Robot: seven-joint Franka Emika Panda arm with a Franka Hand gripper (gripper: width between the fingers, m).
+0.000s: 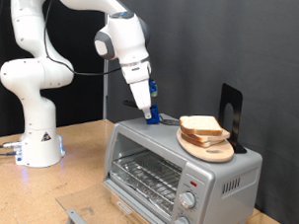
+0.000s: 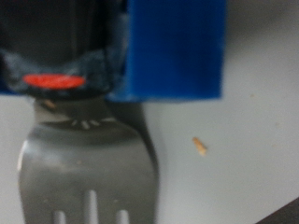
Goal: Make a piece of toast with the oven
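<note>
The silver toaster oven [image 1: 177,177] stands on the wooden table, its glass door open and the wire rack showing inside. Two slices of bread [image 1: 200,127] lie stacked on a round wooden board [image 1: 212,151] on the oven's top. My gripper [image 1: 150,98] hangs over the oven's top, to the exterior view's left of the board. It is open above a metal fork [image 1: 149,115] that lies on the oven top. In the wrist view the fork [image 2: 89,163] runs out from under the gripper [image 2: 117,89] and its blue finger pad [image 2: 176,47].
A black upright plate [image 1: 231,113] stands on the oven behind the board. A small crumb [image 2: 199,146] lies on the grey oven top. The robot's base [image 1: 38,138] is at the exterior view's left. A grey metal handle runs along the open oven door's edge.
</note>
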